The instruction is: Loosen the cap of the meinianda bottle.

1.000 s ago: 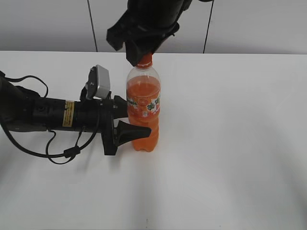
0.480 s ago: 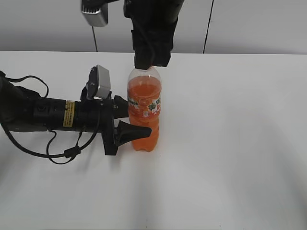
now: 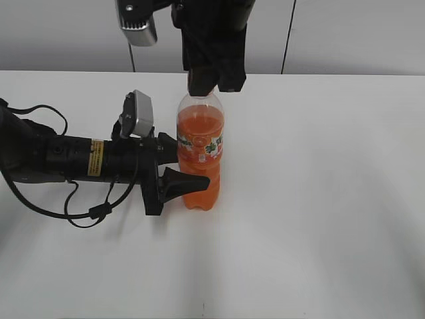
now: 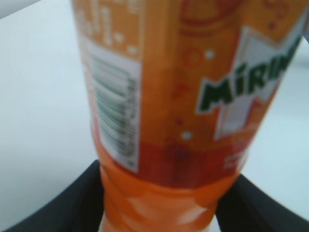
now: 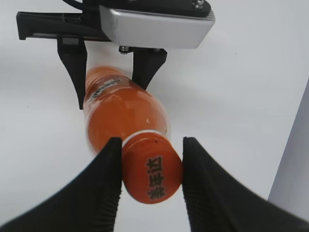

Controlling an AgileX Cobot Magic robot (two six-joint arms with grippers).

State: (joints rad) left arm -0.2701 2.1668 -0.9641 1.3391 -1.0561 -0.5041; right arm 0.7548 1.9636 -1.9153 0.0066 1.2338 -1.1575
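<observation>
Two grippers on one bottle, on a white table (image 3: 319, 212). Far left: the left arm's own black cable (image 3: 80, 209) looping beside the arm (image 3: 60, 158). Left arm stretched flat along the table, pointing right, small grey camera box (image 3: 137, 114) on top. Left gripper (image 3: 192, 169) closed around the lower body of the meinianda bottle (image 3: 199, 153), one finger in front, the other behind; up close from the left wrist, black fingers (image 4: 72, 203) pressed against both sides of the bottle just under the label (image 4: 193, 87). Bottle upright near the middle of the table, full of orange drink, orange-white-green label band around its middle. Above it, right arm (image 3: 212, 33) coming straight down from the top edge. Right gripper (image 5: 150, 166) clamped on the cap (image 5: 153, 175): from the right wrist, two black fingers (image 5: 108, 179) touching the orange cap on either side, dark characters printed on its top. Cap itself hidden behind the gripper in the outside view. Right half of the table bare white, pale panelled wall (image 3: 358, 33) behind.
</observation>
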